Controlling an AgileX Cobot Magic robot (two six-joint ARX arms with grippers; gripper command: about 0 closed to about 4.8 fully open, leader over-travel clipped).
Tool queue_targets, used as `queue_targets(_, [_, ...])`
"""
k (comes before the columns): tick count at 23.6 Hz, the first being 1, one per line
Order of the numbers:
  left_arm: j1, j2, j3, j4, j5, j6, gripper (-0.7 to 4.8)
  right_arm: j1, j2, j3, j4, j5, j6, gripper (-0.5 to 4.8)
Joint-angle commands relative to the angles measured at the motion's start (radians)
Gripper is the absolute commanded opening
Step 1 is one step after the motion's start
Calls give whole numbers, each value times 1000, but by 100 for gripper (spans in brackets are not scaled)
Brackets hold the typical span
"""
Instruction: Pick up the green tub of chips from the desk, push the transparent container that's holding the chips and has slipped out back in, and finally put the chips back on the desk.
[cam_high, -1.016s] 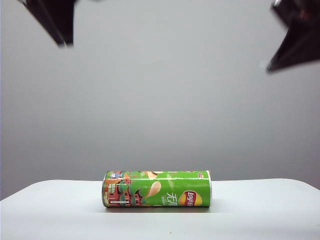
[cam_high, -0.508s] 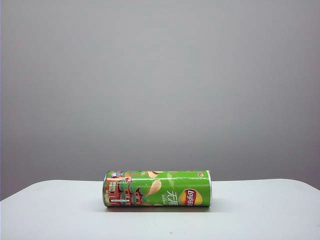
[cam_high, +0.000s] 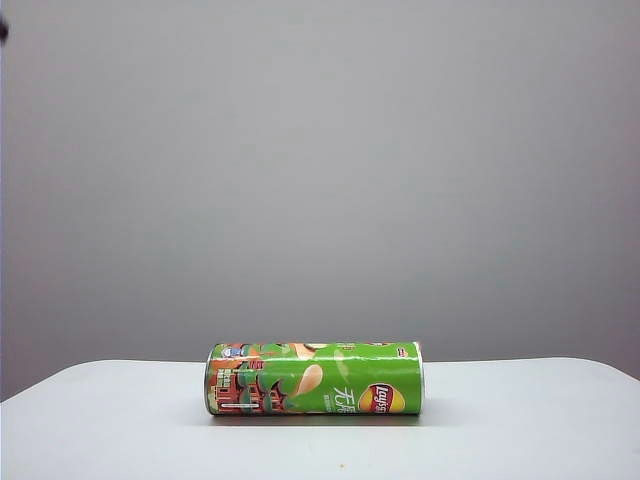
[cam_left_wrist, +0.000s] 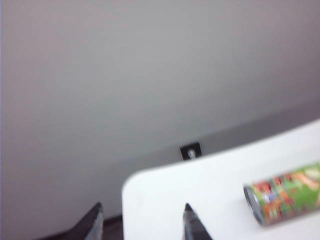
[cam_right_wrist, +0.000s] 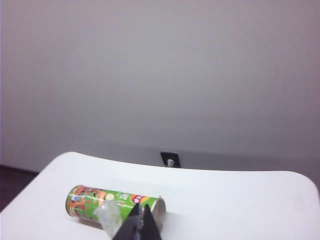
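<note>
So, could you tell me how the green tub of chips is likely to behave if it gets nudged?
The green tub of chips lies on its side on the smooth desk, so it would probably roll. Its glossy round wall may slip in a grip.

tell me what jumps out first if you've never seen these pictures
The bright green tub of chips lies on its side near the middle of the plain white desk, the only colour against a grey wall. The left hand hangs open off the desk's corner, away from the tub. The right hand is shut, seen in front of the tub's open end, with a small translucent piece gripped.
</note>
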Motion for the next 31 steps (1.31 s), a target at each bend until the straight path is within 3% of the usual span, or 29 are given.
queue_targets(1, [0, -63, -87, 92, 72, -48, 204, 2, -90, -87, 96, 3, 81, -4])
queue_targets(3, [0, -163, -183, 155, 150, -108, 204, 2, -217, -195, 140, 4, 155, -4])
queue_targets(9, [0, -369, -301, 210, 136, -154, 204, 6, -253, -280, 174, 2, 163, -4])
queue_targets(13, [0, -481, -377, 217, 114, -204, 204, 6, -254, -322, 185, 66, 143, -4])
queue_targets(20, [1, -477, -473, 227, 117, -243, 205, 6, -254, -385, 158, 229, 143, -4])
queue_targets(26, [8, -477, -499, 231, 121, -246, 204, 6, -254, -423, 161, 234, 120, -4])
queue_targets(31, [143, -477, -498, 224, 243, -264, 170, 6, -254, -435, 150, 263, 121, -4])
